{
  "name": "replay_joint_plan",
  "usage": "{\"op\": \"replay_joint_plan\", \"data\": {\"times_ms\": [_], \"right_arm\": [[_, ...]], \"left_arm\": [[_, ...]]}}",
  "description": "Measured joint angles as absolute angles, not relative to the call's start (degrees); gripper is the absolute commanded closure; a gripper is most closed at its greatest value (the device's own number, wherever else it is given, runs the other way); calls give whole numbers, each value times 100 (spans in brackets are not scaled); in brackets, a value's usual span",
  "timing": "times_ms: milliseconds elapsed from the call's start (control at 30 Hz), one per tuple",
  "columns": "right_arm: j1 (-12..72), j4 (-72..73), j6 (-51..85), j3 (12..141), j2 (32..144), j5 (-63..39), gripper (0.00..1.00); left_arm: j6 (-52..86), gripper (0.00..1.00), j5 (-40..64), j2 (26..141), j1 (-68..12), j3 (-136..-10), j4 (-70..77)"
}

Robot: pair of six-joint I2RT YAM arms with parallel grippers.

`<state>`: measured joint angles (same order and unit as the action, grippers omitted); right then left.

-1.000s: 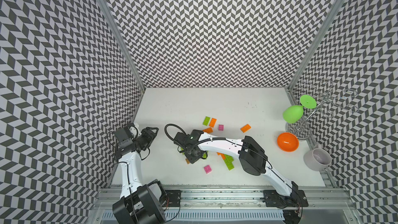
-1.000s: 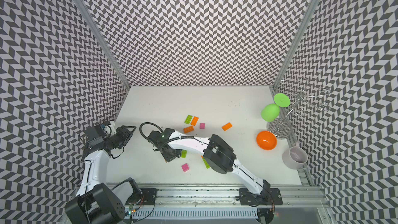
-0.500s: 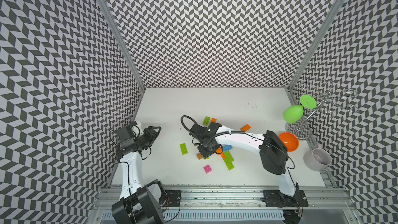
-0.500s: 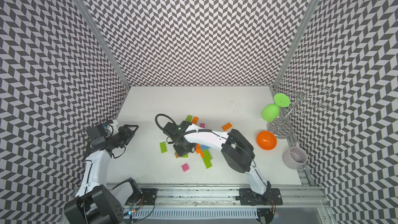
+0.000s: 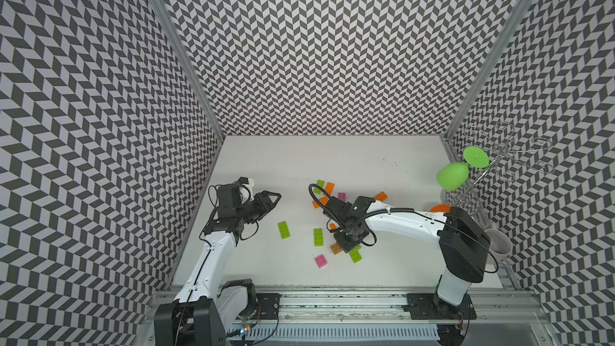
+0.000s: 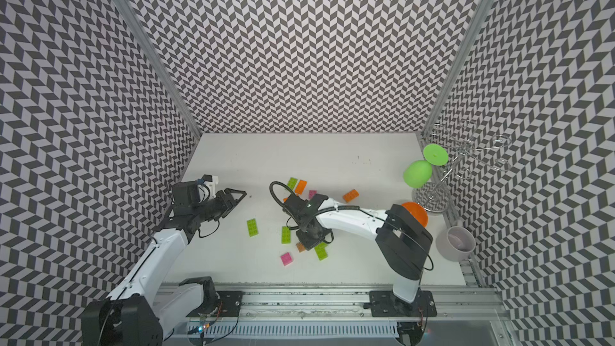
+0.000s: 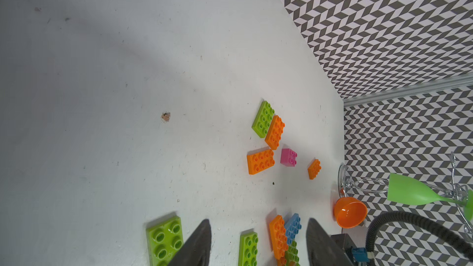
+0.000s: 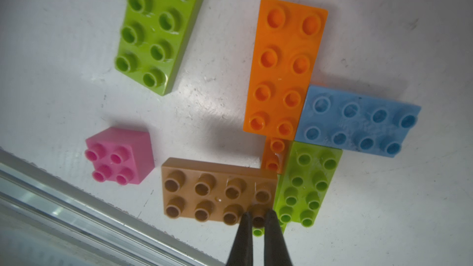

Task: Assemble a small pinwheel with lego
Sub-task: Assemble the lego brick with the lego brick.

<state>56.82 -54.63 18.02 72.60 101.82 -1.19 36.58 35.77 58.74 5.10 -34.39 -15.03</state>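
You have glossy moulded plastic in the brown brick (image 8: 217, 195) and lime brick (image 8: 158, 29), both catching highlights. The blue brick (image 8: 358, 121) looks duller and scuffed. The white surface (image 8: 204, 113) is matt and finely scratched. The fingers (image 8: 244, 239) of your right claw (image 8: 257, 219) are matt black, and the rail (image 8: 64, 208) is brushed metal.

The bench (image 5: 316, 158) lies open at the back; lego bricks (image 5: 317, 237), some perhaps touching, clutter its middle; a wire rack (image 6: 431, 199) blocks the right edge.

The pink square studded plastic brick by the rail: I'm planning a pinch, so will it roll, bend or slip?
The pink square studded plastic brick sits flat on its base, so rolling looks unlikely. Its blocky moulded body probably won't bend. Its glossy sides might slip when pinched.
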Motion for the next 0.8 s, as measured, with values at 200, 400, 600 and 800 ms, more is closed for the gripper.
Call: {"op": "replay_joint_plan", "data": {"times_ms": [200, 400, 600, 800], "right_arm": [[5649, -5223, 1778, 7303, 10274, -132, 92], [5579, -5194, 1737, 7303, 10390, -130, 92], [5520, -5194, 1723, 7301, 10405, -128, 92], [5498, -5177, 1699, 7253, 10429, -132, 93]], "left_arm": [[3717, 40, 3457, 5876, 486, -3439, -1452], [3717, 40, 3409, 5876, 486, -3428, -1422], [3717, 41, 3406, 5876, 486, -3417, -1413], [3717, 41, 3404, 5881, 486, -3380, -1400]]}}
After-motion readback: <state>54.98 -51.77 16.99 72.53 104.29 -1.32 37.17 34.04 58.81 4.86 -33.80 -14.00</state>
